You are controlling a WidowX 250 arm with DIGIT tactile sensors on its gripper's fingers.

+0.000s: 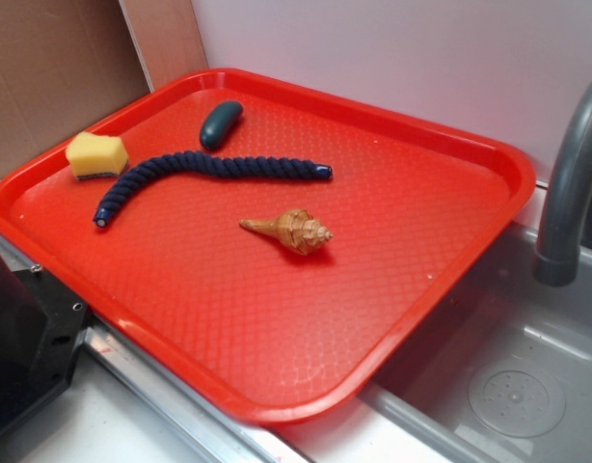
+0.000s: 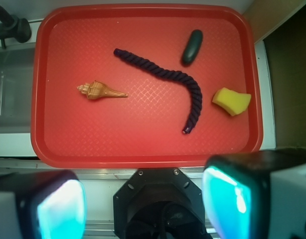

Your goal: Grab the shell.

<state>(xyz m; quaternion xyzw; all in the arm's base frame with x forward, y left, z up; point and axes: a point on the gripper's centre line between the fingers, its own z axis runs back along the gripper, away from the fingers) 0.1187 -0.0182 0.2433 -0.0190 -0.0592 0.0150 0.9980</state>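
On the red tray (image 2: 143, 154), shell (image 2: 99, 90) lies alone mid-tray, long axis crosswise to the wrist view, tail toward the rope (image 2: 165, 74). Pincer (image 2: 143, 206) spread wide, empty, high above, shell ahead and left of centre.

Cropped and blurred items

Gripper fingers (image 2: 58, 206) blurred, cut by the wrist view's bottom edge; faucet (image 1: 569, 183) cut by the exterior view's right edge.

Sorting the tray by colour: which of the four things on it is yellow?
The sponge, near the middle of the tray's short side beside the dark blue rope's end. The shell is tan-orange, the capsule-shaped object dark green.
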